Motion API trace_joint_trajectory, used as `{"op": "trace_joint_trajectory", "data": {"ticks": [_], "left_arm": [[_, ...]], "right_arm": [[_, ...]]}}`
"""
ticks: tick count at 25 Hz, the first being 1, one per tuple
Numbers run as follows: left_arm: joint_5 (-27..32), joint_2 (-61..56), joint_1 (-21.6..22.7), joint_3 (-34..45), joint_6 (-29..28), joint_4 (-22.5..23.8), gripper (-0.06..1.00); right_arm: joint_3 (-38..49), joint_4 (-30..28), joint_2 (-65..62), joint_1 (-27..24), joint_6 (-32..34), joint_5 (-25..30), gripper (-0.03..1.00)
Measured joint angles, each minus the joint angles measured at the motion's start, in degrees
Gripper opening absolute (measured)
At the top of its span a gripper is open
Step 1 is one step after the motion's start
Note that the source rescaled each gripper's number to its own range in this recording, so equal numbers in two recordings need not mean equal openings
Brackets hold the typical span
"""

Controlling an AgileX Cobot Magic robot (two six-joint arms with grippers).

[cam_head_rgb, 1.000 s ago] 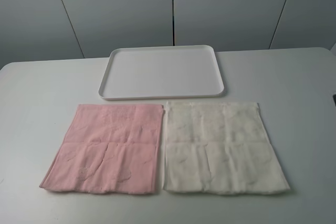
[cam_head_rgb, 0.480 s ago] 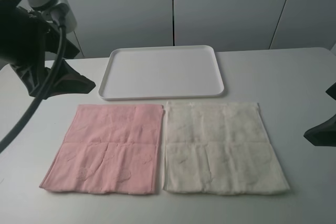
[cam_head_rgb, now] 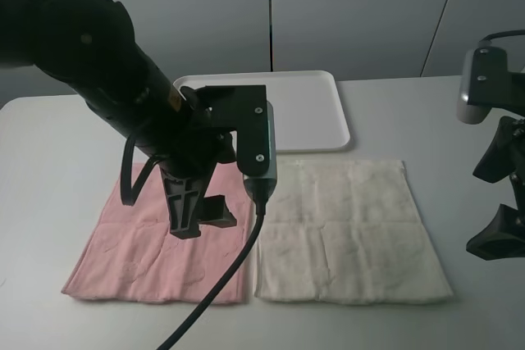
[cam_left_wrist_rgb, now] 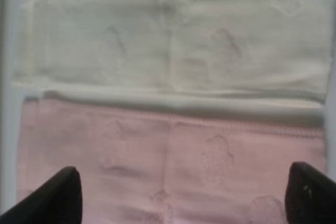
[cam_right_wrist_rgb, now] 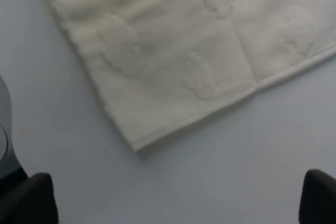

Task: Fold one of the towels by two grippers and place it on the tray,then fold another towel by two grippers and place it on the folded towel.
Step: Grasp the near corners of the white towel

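Note:
The cream towel (cam_head_rgb: 344, 231) lies flat at the front right of the table, and the pink towel (cam_head_rgb: 135, 243) lies flat beside it on the left. Behind them sits the white tray (cam_head_rgb: 308, 112), nothing on its visible part. My left gripper (cam_head_rgb: 201, 217) hangs open above the pink towel's upper right part, holding nothing. In the left wrist view both towels show, cream towel (cam_left_wrist_rgb: 173, 40) and pink towel (cam_left_wrist_rgb: 173, 161), past the spread fingertips (cam_left_wrist_rgb: 58, 198). My right gripper (cam_head_rgb: 499, 202) stands open off the cream towel's right edge. The right wrist view shows a cream towel (cam_right_wrist_rgb: 184, 51) corner on bare table.
The white table (cam_head_rgb: 57, 145) carries only the towels and the tray. The thick left arm (cam_head_rgb: 98, 55) and its cable (cam_head_rgb: 221, 293) cross over the tray's left part and the gap between the towels. Grey wall panels stand behind.
Both arms have come into the scene. The left arm swung from the far left to above the pink towel. The right arm moved further in at the right edge. Towels and tray have not moved.

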Motion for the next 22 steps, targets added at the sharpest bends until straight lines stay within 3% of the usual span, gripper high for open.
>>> {"op": "trace_joint_trajectory", "data": {"ticks": [7,14,22], "left_arm": [[0.00,6.56,-5.58,-0.50,0.00,0.99,0.99],[-1.00,13.79,-10.80,-0.59,-1.73,0.99,0.99],[-2.05,16.11,-11.94,-0.59,-3.06,1.15,0.99]], "right_arm": [[4.40,-3.11,1.22,0.11,-2.37,-6.46,1.00],[4.98,-4.21,1.83,0.11,-2.83,-9.04,1.00],[5.47,-4.34,4.92,0.23,-3.73,-9.30,1.00]]}}
